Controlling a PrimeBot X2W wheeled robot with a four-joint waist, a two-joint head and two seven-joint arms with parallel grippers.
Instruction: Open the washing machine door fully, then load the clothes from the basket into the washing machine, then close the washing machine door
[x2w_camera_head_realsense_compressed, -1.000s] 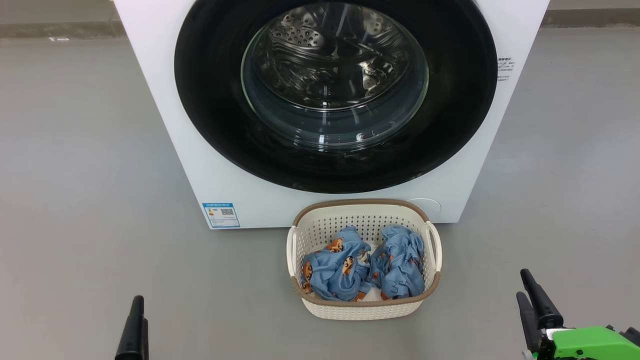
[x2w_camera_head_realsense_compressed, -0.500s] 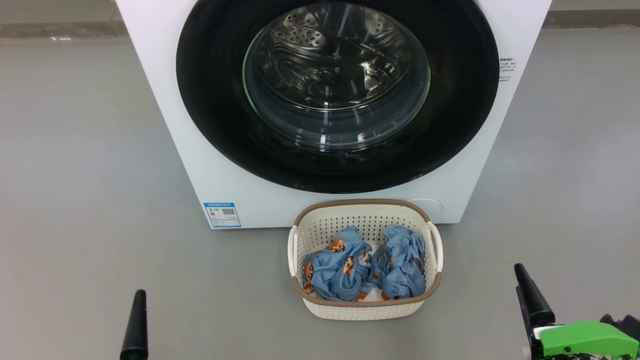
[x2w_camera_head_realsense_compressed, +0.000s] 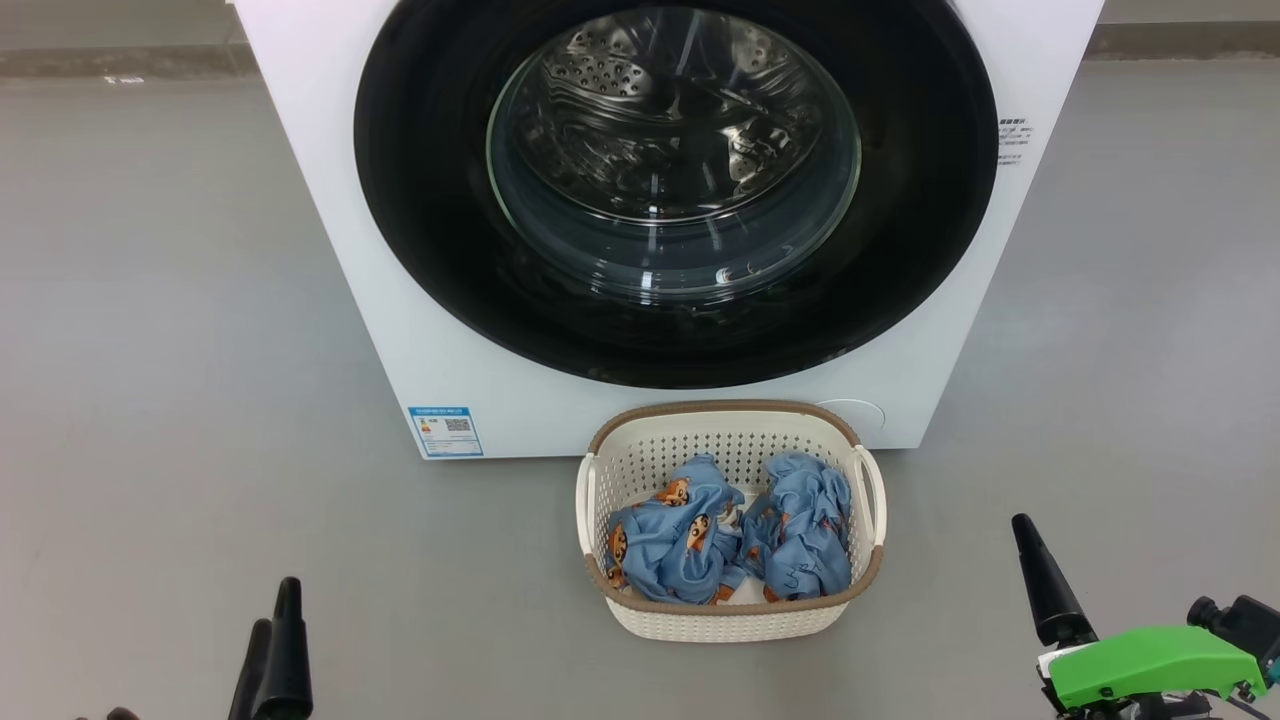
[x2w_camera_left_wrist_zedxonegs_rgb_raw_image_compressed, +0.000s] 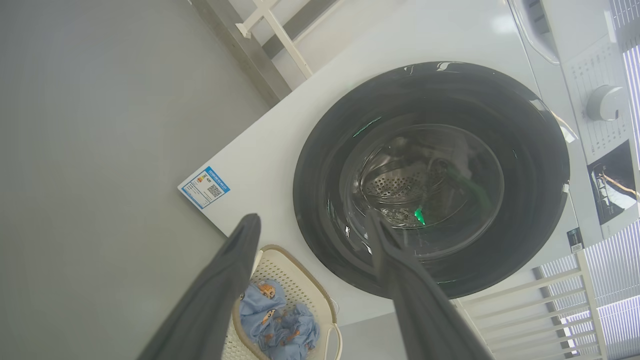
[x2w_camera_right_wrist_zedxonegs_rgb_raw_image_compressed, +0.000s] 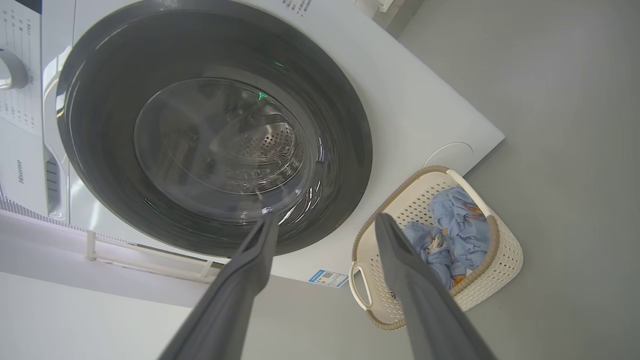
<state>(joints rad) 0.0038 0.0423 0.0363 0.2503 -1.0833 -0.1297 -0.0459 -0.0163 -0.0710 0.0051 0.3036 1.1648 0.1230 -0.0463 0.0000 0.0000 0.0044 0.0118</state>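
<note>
Washing machine door (x2w_camera_head_realsense_compressed: 672, 180) sits shut at twelve o'clock in my head camera, flush in the white washing machine (x2w_camera_head_realsense_compressed: 330, 250), so nothing can go in yet. The basket (x2w_camera_head_realsense_compressed: 722, 408) stands just in front at six o'clock, the clothes (x2w_camera_head_realsense_compressed: 725, 545) bunched inside, handy for loading later. My left gripper (x2w_camera_left_wrist_zedxonegs_rgb_raw_image_compressed: 312, 217) hangs at seven o'clock and my right gripper (x2w_camera_right_wrist_zedxonegs_rgb_raw_image_compressed: 326, 217) at five, both spread wide and empty, ready, I judge, to reach for the door.

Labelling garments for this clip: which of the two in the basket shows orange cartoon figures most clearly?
The left garment in the basket, nearer the label sticker; the right garment shows mostly plain blue folds.
</note>
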